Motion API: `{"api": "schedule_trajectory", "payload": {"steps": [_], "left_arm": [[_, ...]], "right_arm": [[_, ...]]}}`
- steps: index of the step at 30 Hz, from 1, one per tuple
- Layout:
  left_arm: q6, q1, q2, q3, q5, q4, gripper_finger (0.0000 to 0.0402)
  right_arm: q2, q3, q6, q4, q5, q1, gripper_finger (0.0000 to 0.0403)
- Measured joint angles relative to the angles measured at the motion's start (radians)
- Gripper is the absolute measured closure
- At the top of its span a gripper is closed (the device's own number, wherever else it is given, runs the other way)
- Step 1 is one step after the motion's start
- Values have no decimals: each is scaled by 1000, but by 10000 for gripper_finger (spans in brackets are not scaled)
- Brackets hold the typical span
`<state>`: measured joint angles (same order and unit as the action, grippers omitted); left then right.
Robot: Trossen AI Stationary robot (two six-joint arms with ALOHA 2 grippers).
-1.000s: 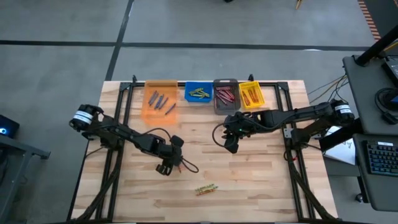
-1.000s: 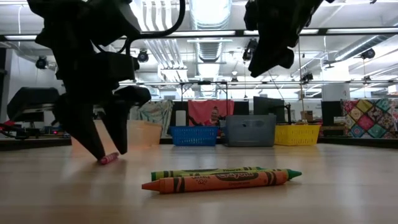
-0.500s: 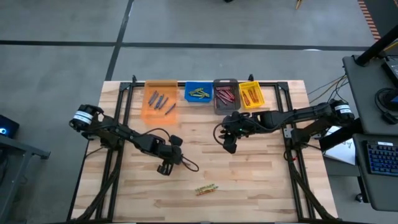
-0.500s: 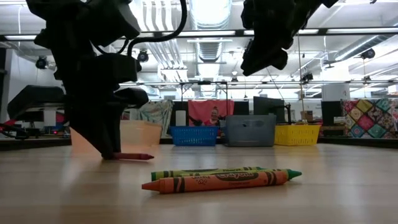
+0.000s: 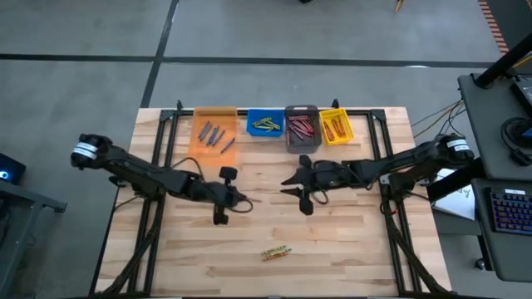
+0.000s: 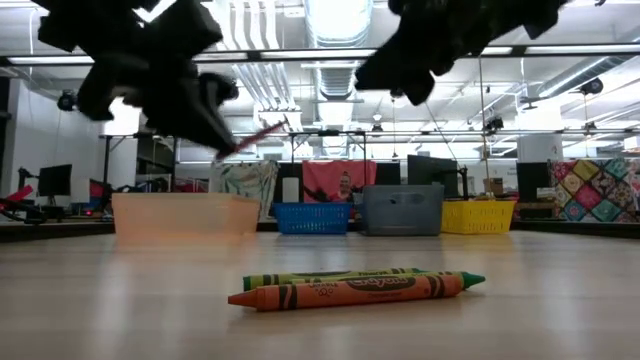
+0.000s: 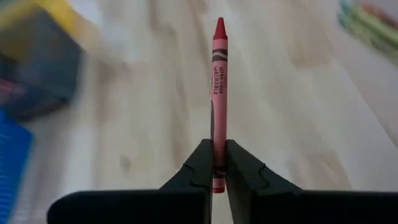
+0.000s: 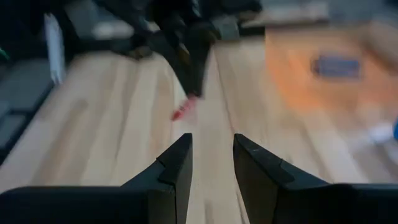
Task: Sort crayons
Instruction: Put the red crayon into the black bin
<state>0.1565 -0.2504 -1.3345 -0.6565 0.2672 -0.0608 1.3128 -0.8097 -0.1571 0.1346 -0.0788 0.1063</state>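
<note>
Wooden table [image 5: 349,249] under bright workshop lights. Left gripper [image 7: 219,163], frame centre in high view, jaws clamped on red crayon [image 7: 219,74], lifted clear. Right gripper [image 8: 211,163] just right of centre, jaws apart, empty. Three crayons [image 6: 355,285] lying low centre. Advised: carry level to grey bin [image 5: 301,129], upper centre, release low.

Red crayon [image 7: 218,93] lifted off table, held by base, tip free. Two green crayons and orange crayon [image 6: 350,289] lie touching, side by side, near edge. Sorted crayons [image 5: 302,127] in far bins.
</note>
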Motion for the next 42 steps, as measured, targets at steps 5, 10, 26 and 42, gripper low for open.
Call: {"api": "schedule_trajectory", "payload": {"steps": [5,10,26,42], "left_arm": [[53,0,107,48,112,152,401],[62,0,137,63,138,408,401],[124,6,-202,98,136,1266,401],[127,8,-259,106,184,1350,402]], "right_arm": [[0,133,105,379,-1,5,298],[0,198,180,605,-3,5,298],[44,114,311,711,8,5,268],[142,-14,341,708,4,5,271]]}}
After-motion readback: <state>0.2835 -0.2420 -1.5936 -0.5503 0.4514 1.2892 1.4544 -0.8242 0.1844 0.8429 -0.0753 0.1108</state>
